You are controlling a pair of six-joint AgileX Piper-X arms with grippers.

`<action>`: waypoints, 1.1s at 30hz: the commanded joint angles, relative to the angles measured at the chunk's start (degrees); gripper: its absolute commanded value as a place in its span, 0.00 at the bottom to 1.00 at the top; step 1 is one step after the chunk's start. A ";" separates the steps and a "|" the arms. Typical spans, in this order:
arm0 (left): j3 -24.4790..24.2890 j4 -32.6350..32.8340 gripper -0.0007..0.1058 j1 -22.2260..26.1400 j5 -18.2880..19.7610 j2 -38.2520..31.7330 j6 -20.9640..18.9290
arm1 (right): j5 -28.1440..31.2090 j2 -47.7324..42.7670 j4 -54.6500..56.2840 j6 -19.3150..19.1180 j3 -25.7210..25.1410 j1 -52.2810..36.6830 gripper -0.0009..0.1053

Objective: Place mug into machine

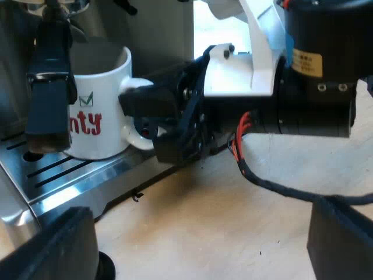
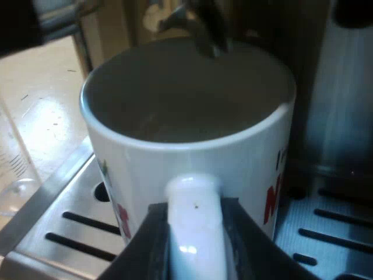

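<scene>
The mug (image 1: 96, 111) stands on the tray (image 1: 76, 175) under the spout (image 2: 205, 29), handle toward the tray's edge (right gripper (image 2: 195, 248) clasps it). The glass (image 2: 13, 175) is beside the tray.

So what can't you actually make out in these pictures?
Red word on the mug: left wrist view, the dark handle covers its start; right wrist view, the mug's curve hides most of it.
Inside the mug: right wrist view, too dim to tell if it holds anything.
Mug's base: right wrist view, hidden behind the right gripper.
Measuring glass: right wrist view, cut off by the picture's edge.
</scene>
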 commanded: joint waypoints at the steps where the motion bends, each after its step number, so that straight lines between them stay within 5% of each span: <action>1: -0.21 -0.92 0.74 -0.05 0.57 0.12 0.10 | -0.43 -0.68 -2.56 0.36 -0.91 -0.39 0.01; 33: -0.21 -0.77 0.74 -0.05 0.57 0.12 0.10 | -1.74 1.51 -6.85 -1.82 -0.97 -0.39 0.01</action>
